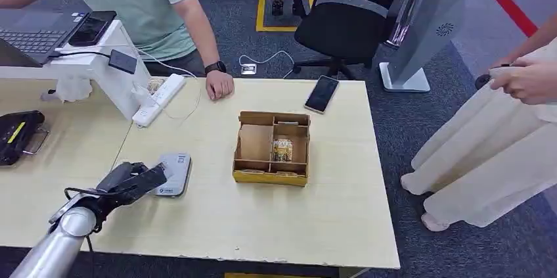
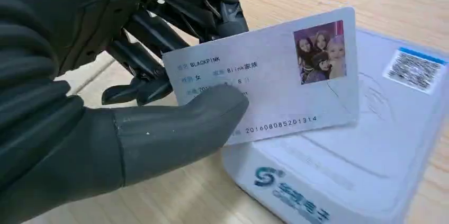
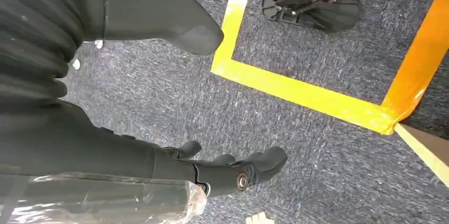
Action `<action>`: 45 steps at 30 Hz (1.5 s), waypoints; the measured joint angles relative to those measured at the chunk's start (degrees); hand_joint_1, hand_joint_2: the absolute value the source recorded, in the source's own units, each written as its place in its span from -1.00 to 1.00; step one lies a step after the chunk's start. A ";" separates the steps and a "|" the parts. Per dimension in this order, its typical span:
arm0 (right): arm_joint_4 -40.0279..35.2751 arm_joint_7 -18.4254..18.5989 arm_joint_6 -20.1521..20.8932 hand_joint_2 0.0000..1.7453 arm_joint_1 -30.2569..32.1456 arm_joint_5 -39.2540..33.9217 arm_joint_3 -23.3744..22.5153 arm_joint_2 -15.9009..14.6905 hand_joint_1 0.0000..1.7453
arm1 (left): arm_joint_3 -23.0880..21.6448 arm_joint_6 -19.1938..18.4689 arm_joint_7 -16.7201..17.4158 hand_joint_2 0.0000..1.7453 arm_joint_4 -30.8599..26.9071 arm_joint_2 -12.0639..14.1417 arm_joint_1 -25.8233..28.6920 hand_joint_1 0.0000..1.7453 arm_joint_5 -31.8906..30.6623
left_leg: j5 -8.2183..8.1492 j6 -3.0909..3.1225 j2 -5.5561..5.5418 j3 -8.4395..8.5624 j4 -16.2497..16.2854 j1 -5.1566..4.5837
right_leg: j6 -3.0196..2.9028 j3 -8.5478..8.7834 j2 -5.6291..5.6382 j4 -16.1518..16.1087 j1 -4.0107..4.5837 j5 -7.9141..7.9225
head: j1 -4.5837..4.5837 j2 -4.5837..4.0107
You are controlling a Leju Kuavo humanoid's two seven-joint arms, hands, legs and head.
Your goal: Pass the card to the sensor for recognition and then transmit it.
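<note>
My left hand [image 2: 132, 102] pinches the card [image 2: 275, 81] between the thick thumb and the darker fingers [image 2: 159, 33], gripping it at the end away from the photo so the printed face and the number line stay exposed. In the left wrist view the card hangs tilted just above the sensor [image 2: 360, 166], a pale flat pad with a barcode sticker on its top and a blue logo on its side; whether the card's lower edge touches the pad I cannot tell, but only part of the card overlaps its top. From the head view the same hand [image 1: 128, 183] sits at the near left of the table [image 1: 276, 225], right at the sensor [image 1: 174, 174]. My right hand [image 3: 222, 168] hangs beside the body over the carpet, holding nothing, fingers loosely apart. I judge the step in hand to be the read itself: I want to flatten the card's tilt so its face lies parallel to the pad, lower it gently onto the middle of the top and pause there, keeping the pinch firm enough that the card does not swivel. The risk is the thumb sliding on the smooth surface, or the pad skating on the table if I press hard. Farther out stand a partitioned cardboard box [image 1: 271, 148], a phone [image 1: 322, 94], and a person's hand [image 1: 219, 85] resting on the table's far edge.
</note>
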 joint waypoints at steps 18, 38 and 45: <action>0.00 0.57 0.55 1.00 -1.05 0.96 1.33 0.00 -1.00 | -10.25 -0.70 -2.69 1.00 10.42 -4.68 -9.25 1.00 1.33 | 0.22 0.01 -0.13 0.04 0.00 0.00 | 0.00 0.09 -0.15 0.01 0.00 0.16 | 0.02 0.00; 0.02 -1.57 -0.63 1.00 -0.09 -2.25 1.18 0.02 -1.00 | -11.97 20.88 2.40 1.00 6.38 -8.17 -10.15 1.00 -15.61 | 0.33 -0.03 -0.09 -0.19 0.02 0.01 | -0.04 -0.15 -0.08 0.02 0.00 0.31 | 0.02 0.00; 0.11 -1.66 -1.07 1.00 0.44 -2.10 1.09 0.09 -1.00 | -8.04 36.68 1.53 1.00 3.95 -10.80 -9.68 1.00 -29.34 | 0.33 -0.03 0.02 -0.37 0.03 0.01 | -0.07 -0.40 0.04 0.01 -0.01 0.36 | 0.00 0.00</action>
